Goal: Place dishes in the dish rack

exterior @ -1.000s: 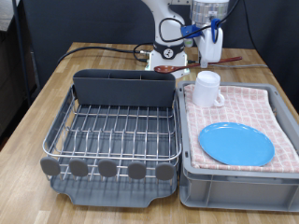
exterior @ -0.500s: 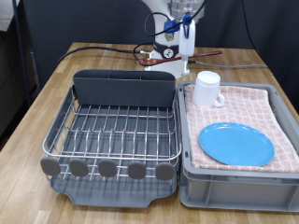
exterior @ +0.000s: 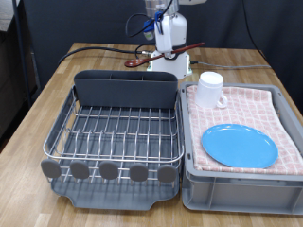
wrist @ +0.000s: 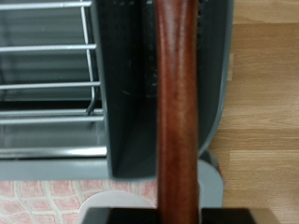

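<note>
My gripper (exterior: 169,53) hangs above the table just behind the dish rack's dark grey caddy (exterior: 126,90). It is shut on the reddish-brown wooden spoon (exterior: 151,59), which lies roughly level across the fingers. In the wrist view the spoon's handle (wrist: 177,112) runs across the caddy (wrist: 131,93). The silver wire dish rack (exterior: 118,132) on its dark tray holds no dishes. The white mug (exterior: 209,89) and the round blue plate (exterior: 240,145) rest on the pink checked cloth (exterior: 275,104) in the grey tub.
The grey tub (exterior: 284,172) stands against the rack at the exterior view's right. Black cables (exterior: 95,49) and the robot's base lie on the wooden table (exterior: 38,104) behind the rack.
My gripper has carried the spoon toward the exterior view's left, from behind the tub to behind the caddy. Mug and plate have not moved.
</note>
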Robot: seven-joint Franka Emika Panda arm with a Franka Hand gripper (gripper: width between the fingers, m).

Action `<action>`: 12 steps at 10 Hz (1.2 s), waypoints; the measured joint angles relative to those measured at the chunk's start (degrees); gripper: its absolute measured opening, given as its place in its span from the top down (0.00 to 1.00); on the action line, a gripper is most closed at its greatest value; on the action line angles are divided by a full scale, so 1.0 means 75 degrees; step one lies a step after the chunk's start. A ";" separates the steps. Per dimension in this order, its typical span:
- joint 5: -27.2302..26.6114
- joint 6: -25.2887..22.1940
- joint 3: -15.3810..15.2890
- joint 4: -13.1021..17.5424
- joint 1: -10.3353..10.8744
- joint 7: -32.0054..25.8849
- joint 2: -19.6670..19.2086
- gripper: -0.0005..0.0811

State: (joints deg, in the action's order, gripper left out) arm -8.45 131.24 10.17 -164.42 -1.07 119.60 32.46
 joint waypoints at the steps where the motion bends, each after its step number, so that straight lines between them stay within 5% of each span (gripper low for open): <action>1: -0.0108 -0.0033 0.0383 -0.0014 0.0001 -0.0449 0.0000 0.88; 6: -0.0880 -0.0305 0.1522 -0.0020 0.0179 -0.1943 -0.0062 0.88; 12: -0.1434 -0.0410 0.2162 0.0298 0.0691 -0.3052 -0.0680 0.88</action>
State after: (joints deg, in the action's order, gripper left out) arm -19.20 128.16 26.39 -162.18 4.11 96.71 27.36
